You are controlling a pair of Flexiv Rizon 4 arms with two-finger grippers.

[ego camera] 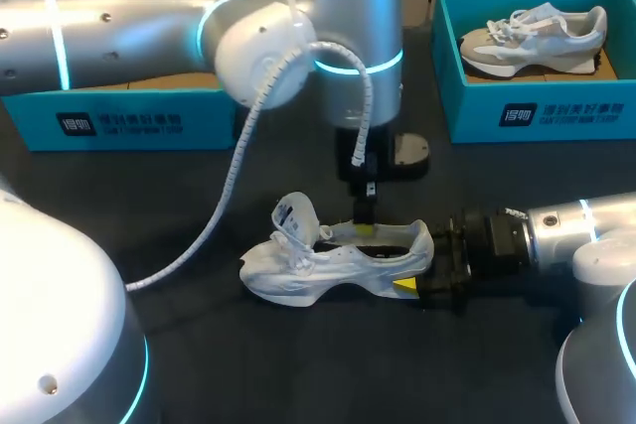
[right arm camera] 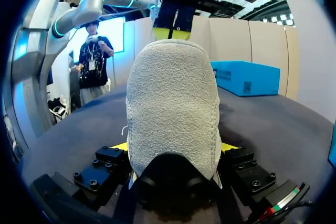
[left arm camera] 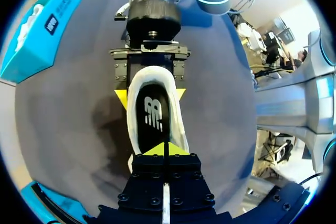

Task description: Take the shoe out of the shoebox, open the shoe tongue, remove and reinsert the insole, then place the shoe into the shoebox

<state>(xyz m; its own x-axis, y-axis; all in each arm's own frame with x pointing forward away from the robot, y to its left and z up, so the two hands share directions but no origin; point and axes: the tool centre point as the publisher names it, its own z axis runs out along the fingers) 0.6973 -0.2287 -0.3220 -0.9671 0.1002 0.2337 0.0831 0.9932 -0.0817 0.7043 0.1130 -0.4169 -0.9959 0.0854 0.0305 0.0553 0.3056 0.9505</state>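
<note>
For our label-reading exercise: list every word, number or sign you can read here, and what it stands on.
Left shoebox front: white print, too blurred to read.
Right shoebox front: white print, too blurred.
Insole: white logo mark, no readable words.
Tongue label: too small to read.

Silver-white left arm (ego camera: 119, 32) — cyan-lit rings (ego camera: 360, 64), coiled white cable (ego camera: 231, 178), black screw-studded left hand (left arm camera: 167, 149), yellow tips (left arm camera: 156, 151)

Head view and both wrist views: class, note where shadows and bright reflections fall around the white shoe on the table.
Head view: overhead light glares off the left arm. Left wrist view: the white shoe throws a dark shadow onto the table beside it. Right wrist view: its heel is evenly lit.
</note>
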